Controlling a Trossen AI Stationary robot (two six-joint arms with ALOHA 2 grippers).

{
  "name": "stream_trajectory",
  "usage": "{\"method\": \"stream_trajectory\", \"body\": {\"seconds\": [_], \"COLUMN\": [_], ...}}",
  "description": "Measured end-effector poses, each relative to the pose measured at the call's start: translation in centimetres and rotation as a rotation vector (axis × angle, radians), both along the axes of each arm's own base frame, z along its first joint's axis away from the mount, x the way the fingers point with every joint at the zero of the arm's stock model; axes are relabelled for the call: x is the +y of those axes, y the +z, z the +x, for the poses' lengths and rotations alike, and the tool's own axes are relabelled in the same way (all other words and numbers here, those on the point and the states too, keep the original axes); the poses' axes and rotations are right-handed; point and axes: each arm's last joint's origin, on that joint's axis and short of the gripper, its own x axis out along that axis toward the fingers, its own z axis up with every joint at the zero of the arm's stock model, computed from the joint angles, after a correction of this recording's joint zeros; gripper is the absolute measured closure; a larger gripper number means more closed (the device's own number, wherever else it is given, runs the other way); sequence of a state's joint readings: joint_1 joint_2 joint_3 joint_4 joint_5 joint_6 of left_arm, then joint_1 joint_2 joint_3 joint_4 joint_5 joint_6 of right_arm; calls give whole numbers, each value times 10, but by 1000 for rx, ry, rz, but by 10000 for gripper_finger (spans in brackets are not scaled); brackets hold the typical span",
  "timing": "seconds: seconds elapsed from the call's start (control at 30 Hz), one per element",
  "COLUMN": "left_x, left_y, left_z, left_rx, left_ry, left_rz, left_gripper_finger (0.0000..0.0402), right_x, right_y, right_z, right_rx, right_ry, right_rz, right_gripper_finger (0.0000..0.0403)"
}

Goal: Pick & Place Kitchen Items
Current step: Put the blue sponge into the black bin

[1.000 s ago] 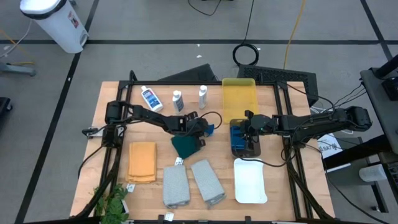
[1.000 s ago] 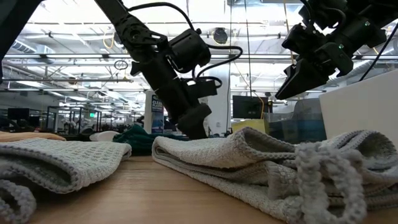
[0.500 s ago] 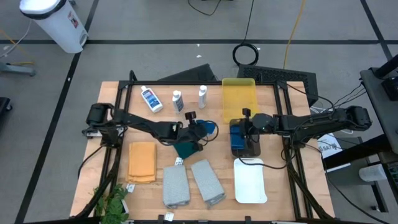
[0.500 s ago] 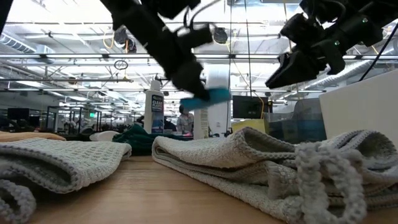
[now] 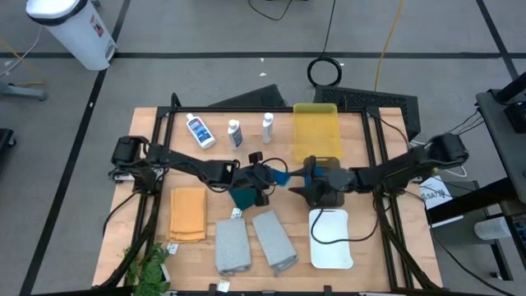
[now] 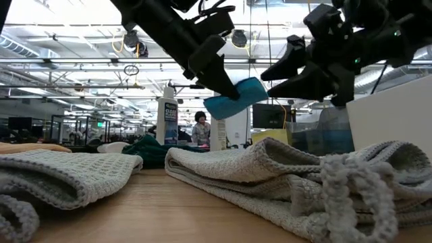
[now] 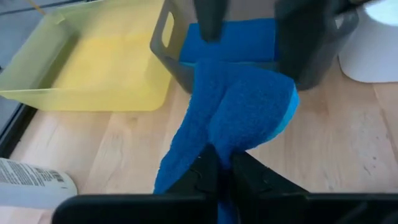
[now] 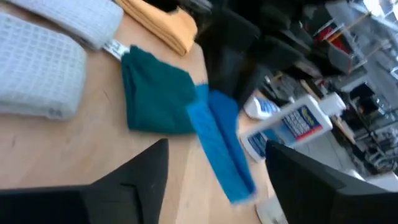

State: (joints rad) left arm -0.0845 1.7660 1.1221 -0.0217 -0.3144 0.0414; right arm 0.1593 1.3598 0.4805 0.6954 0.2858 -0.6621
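A blue sponge (image 5: 280, 175) hangs above the table's middle, with my left gripper (image 5: 267, 177) shut on it. My right gripper (image 5: 302, 182) faces it from the right, open. Its fingers (image 8: 143, 171) stand on either side of the sponge's free end (image 8: 221, 146) without touching. Another blue sponge (image 7: 230, 40) lies in the dark grey tray (image 5: 325, 196). The dark green cloth (image 5: 243, 196) lies flat just below the left gripper. An orange towel (image 5: 187, 212) and two grey towels (image 5: 232, 245) (image 5: 274, 238) lie near the front. Three bottles (image 5: 235, 133) are at the back. My left gripper pinches one end of the blue sponge (image 7: 219, 144) between its two fingers (image 7: 205, 168). The fingers come from the table's left, slanting down. The sponge sticks out beyond them toward the right gripper, tilted (image 6: 236, 98) and lifted clear of the table.
The yellow tray (image 5: 316, 127) stands behind the dark grey one, and the white tray (image 5: 331, 238) in front of it. A plant (image 5: 148, 267) is at the front left corner. Bare wood shows between the bottles and the cloth.
My left gripper has lifted the blue sponge from the table beside the green cloth and carried it up and toward the right edge. My right gripper has left its place over the dark grey tray, swung toward the sponge, and opened.
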Motion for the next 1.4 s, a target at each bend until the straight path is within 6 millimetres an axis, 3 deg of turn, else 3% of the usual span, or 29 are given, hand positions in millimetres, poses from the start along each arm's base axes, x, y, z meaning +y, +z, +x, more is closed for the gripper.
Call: {"method": "stream_trajectory", "body": {"seconds": [0.13, 0.27, 0.63, 0.8, 1.13, 1.4], "left_x": [3, 2, 2, 2, 1, 1], "left_y": [0, 0, 0, 1, 4, 4], "left_z": [0, 0, 0, 1, 2, 3], "left_rx": [-2, -2, -3, -33, -66, -63], "left_ry": [13, 6, 0, 36, 57, 41], "left_rz": [-13, -30, -40, -76, -77, -55], "left_gripper_finger": [393, 381, 390, 335, 215, 169], "right_x": [-3, -7, -7, -6, -9, -13], "right_y": [-11, -13, -12, -10, 12, 37], "right_z": [10, 16, 17, 16, -3, -35], "right_rx": [4, 9, -4, -8, 25, 40], "right_ry": [-15, -33, -30, -29, -55, -106], "right_rz": [-13, -12, -15, -14, 81, 230], "right_gripper_finger": [157, 181, 339, 396, 399, 401]}}
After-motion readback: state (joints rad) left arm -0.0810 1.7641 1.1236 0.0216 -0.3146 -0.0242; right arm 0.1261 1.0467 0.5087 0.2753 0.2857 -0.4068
